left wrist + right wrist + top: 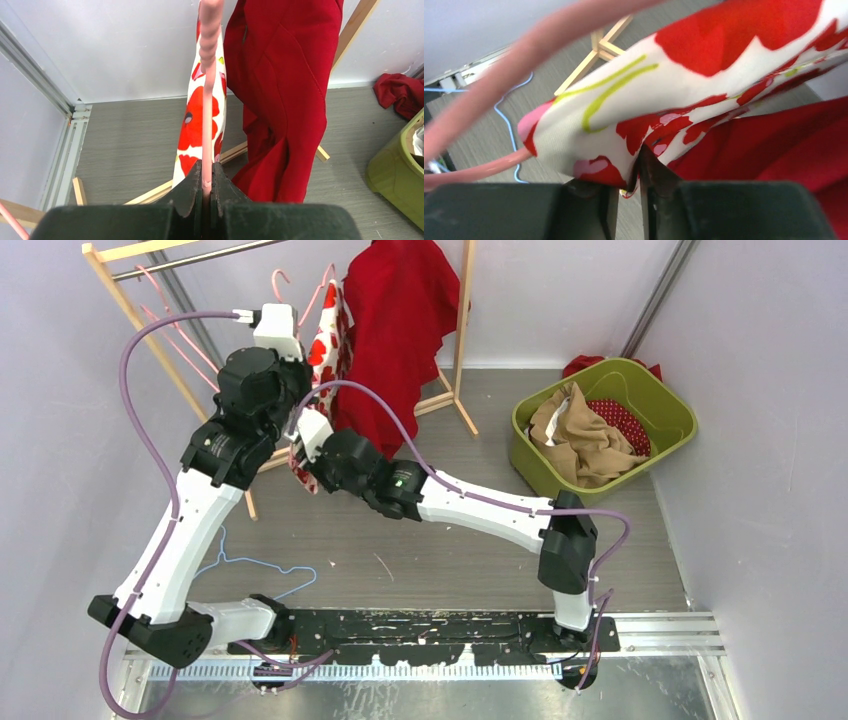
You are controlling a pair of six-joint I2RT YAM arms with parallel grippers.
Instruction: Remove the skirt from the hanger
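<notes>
- Wooden rack at eleven o'clock in the overhead view. A red garment hangs at twelve.
- Green basket at two o'clock, holding other clothes.
- Floral skirt, on the red garment's nine o'clock side, is draped on its hanger and not yet off.
- Pink hanger runs up through the skirt.
- Left gripper: jaws pressed together on the hanger's rod.
- Right gripper: jaws pinching the skirt's lower edge.
- Judged progress: both grips look set, and pulling the skirt free remains.
</notes>
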